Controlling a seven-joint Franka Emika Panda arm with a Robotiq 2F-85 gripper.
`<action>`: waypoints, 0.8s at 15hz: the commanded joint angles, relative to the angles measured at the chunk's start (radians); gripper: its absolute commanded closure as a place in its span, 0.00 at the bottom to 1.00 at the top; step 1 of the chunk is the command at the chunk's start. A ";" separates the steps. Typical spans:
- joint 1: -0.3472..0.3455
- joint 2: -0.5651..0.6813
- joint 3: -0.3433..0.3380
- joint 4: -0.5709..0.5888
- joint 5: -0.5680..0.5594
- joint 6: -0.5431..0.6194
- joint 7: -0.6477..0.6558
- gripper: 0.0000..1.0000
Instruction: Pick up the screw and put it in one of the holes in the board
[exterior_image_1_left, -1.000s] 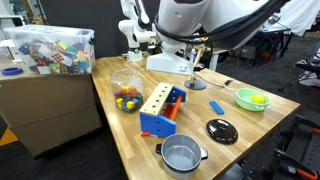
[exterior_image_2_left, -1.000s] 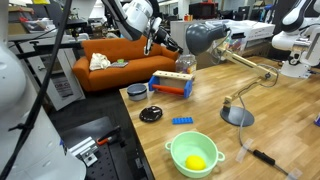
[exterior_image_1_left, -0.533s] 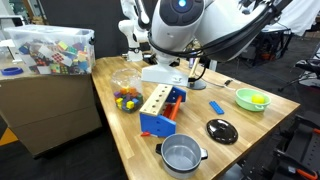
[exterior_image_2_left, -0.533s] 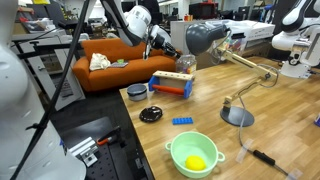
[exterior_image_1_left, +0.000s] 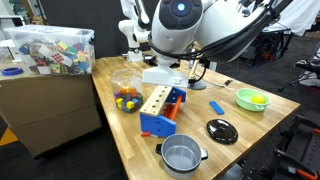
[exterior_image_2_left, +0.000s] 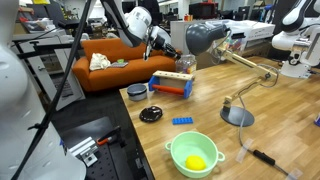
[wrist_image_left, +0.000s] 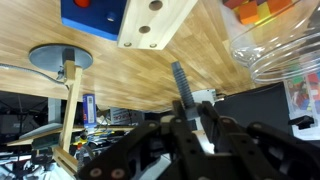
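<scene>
In the wrist view my gripper (wrist_image_left: 190, 112) is shut on the grey threaded screw (wrist_image_left: 180, 80), which sticks out past the fingertips. Ahead of it is the pale wooden board (wrist_image_left: 160, 22) with two of its round holes (wrist_image_left: 143, 29) in sight, still apart from the screw tip. In both exterior views the board (exterior_image_1_left: 155, 99) (exterior_image_2_left: 172, 77) sits on a blue toy tray (exterior_image_1_left: 166, 113). The gripper (exterior_image_2_left: 170, 48) hangs just above and behind the board. In an exterior view the arm's body (exterior_image_1_left: 178, 25) hides the fingers.
A clear bowl of coloured pieces (exterior_image_1_left: 126, 95) stands beside the board. A steel pot (exterior_image_1_left: 181, 155), black lid (exterior_image_1_left: 222, 130), blue brick (exterior_image_1_left: 216, 107) and green bowl (exterior_image_1_left: 251, 98) lie around the table. A desk lamp (exterior_image_2_left: 238, 115) stands nearby, and a box of toys (exterior_image_1_left: 50, 50) beyond the table edge.
The arm swung toward the board and lower over the first half second, with the screw in its grip. Since then it has moved slowly.
</scene>
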 joint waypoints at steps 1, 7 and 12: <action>-0.001 0.011 0.007 0.005 -0.033 -0.049 -0.001 0.94; 0.006 0.051 0.012 0.010 -0.038 -0.084 0.004 0.94; -0.006 0.050 0.019 0.003 -0.015 -0.063 -0.003 0.77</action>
